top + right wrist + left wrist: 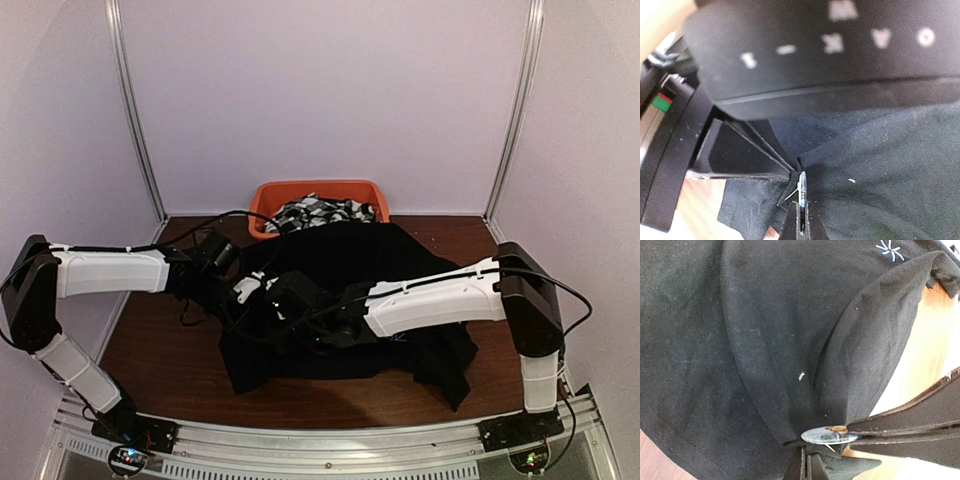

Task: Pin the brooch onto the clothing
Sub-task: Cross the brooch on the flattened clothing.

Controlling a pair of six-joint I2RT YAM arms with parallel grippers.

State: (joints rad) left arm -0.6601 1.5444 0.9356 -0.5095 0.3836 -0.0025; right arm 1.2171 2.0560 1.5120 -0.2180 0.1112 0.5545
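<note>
Left wrist view: fold of black shirt [765,340] is pinched in closed left gripper [807,456]; brooch [829,436] is clamped by right gripper [801,212], touching that fold. Step judged: piercing. A steady pin push through the cloth is called for.

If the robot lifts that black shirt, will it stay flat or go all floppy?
Probably floppy: the shirt lies crumpled in soft folds. It would likely sag and drag rather than roll, since its cloth looks thin and light.

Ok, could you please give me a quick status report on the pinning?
Left tool shut, pinching shirt fold. Right tool shut on brooch, at the fold. Nothing seen in the way.
</note>
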